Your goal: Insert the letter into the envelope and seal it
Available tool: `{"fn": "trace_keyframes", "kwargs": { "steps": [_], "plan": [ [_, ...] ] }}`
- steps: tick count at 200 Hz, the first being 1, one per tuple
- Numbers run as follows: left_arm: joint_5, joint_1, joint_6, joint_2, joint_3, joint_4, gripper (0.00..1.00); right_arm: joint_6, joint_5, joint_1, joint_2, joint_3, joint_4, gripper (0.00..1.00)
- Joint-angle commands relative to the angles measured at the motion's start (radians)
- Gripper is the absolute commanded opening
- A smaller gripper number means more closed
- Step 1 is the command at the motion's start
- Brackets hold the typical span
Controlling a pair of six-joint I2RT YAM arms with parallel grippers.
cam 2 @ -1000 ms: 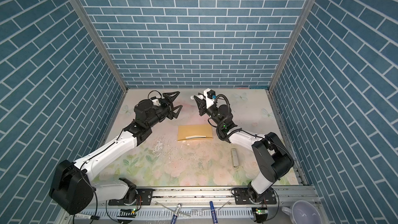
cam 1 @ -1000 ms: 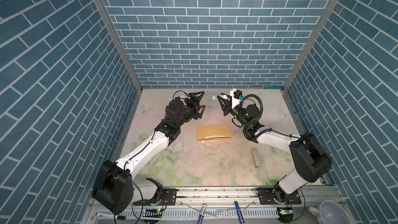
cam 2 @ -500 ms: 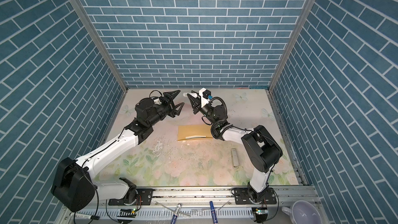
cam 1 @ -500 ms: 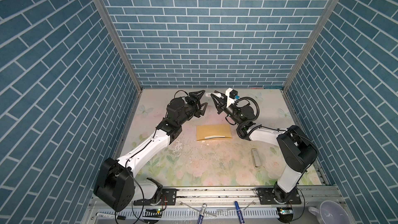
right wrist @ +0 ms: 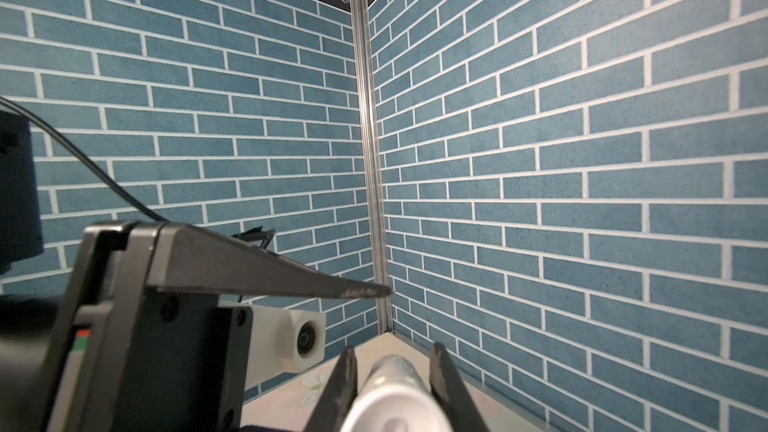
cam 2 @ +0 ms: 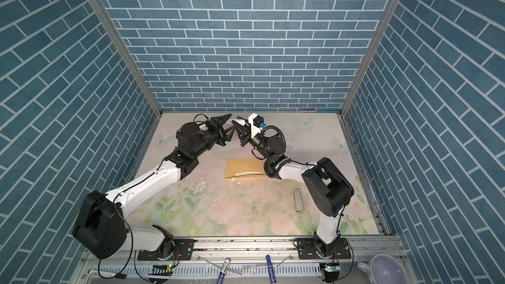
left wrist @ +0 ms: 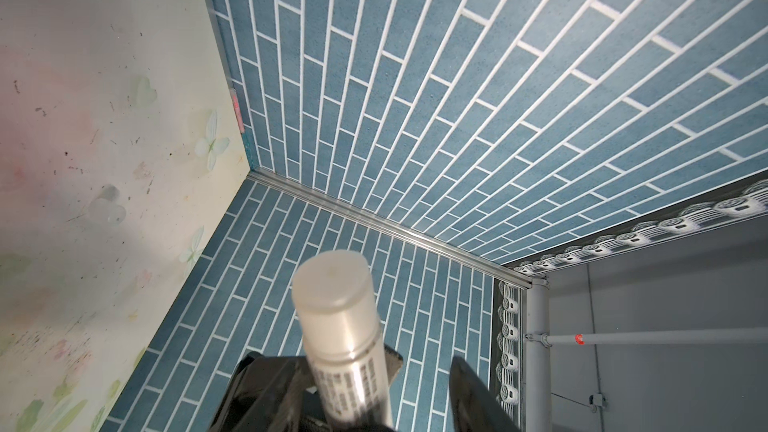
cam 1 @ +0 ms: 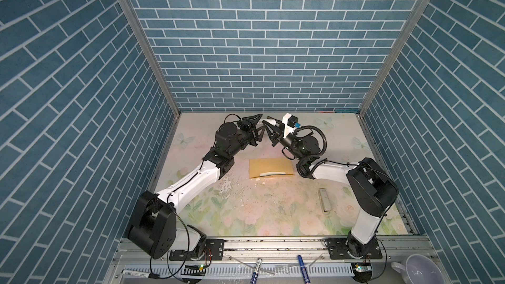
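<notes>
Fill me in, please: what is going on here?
The right gripper holds a white glue stick up near the back of the table, jaws shut on it. The left gripper sits close beside the stick, jaws open and not gripping it. The envelope lies flat on the table, untouched by either arm.

Clutter around the floral surface [cam 1: 273, 214]
A capped tube [cam 1: 270, 122] aloft near the back wall [cam 1: 259, 50]; white bar [cam 1: 325, 200] lying at right; markers [cam 1: 255, 270] and a white cup [cam 1: 418, 267] out front.
</notes>
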Motion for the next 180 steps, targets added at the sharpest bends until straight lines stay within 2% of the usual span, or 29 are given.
{"fn": "trace_keyframes", "kwargs": {
  "steps": [1, 65, 91, 123, 138, 148, 166, 180],
  "plan": [
    [-0.007, -0.005, -0.015, 0.013, 0.028, 0.049, 0.55, 0.023, -0.015, 0.010, 0.012, 0.048, 0.062, 0.00],
    [-0.017, -0.005, -0.031, 0.026, 0.011, 0.083, 0.35, 0.019, -0.012, 0.021, 0.008, 0.036, 0.063, 0.00],
    [-0.018, -0.004, -0.031, 0.030, 0.008, 0.088, 0.22, 0.018, -0.015, 0.021, 0.008, 0.035, 0.062, 0.00],
    [-0.015, -0.004, -0.014, 0.034, 0.009, 0.088, 0.00, 0.023, -0.018, 0.022, 0.008, 0.037, 0.061, 0.00],
    [-0.017, -0.004, 0.016, 0.030, 0.012, 0.077, 0.00, 0.029, -0.018, 0.022, 0.006, 0.038, 0.059, 0.00],
    [-0.020, -0.002, 0.051, 0.024, 0.015, 0.059, 0.00, 0.031, -0.014, 0.023, 0.001, 0.033, 0.052, 0.12],
    [-0.025, 0.009, 0.160, 0.003, 0.024, -0.009, 0.00, 0.029, -0.003, 0.023, -0.020, 0.019, 0.028, 0.41],
    [-0.034, 0.022, 0.258, -0.019, 0.029, -0.079, 0.00, 0.015, 0.006, 0.022, -0.047, -0.005, -0.001, 0.55]
  ]
}}
